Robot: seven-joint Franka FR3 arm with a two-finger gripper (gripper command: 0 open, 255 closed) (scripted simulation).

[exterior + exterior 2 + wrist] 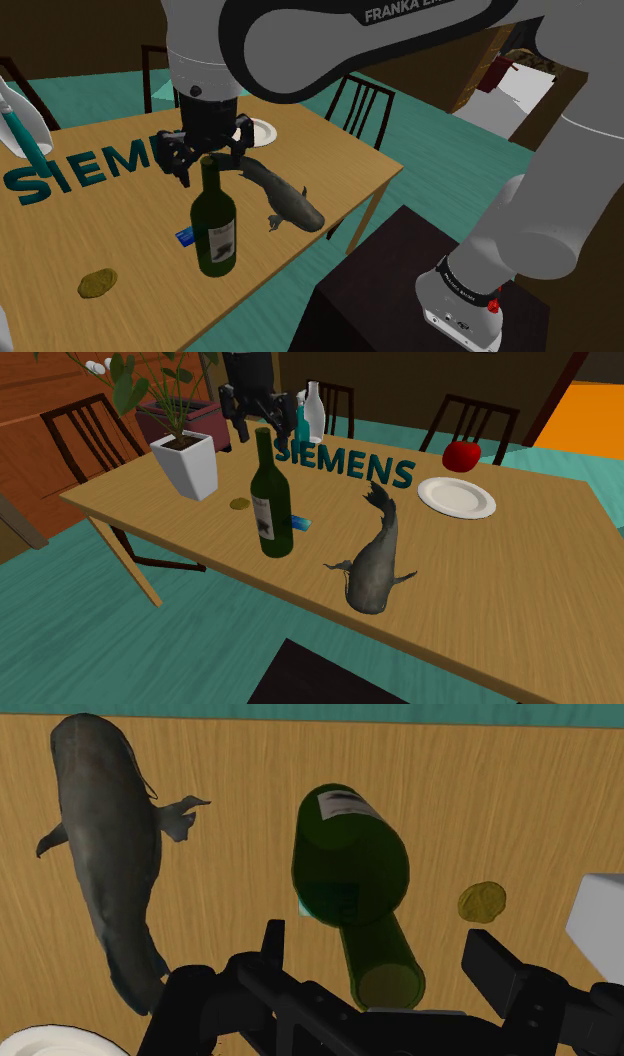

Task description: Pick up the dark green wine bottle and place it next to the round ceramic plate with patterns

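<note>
arm (560, 190) white | joints (290, 60) dark | FRANKA lettering (397, 12) | tool (211, 165) black

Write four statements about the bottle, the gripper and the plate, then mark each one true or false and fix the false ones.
1. The dark green wine bottle stands upright on the wooden table. True.
2. The gripper is shut on the bottle's neck. False: its fingers stand apart on either side of the neck without touching it.
3. The bottle touches the white plate. False: they are well apart, with the tail of the grey fish figure in the space between them.
4. A small blue card lies beside the bottle's base. True.
</note>
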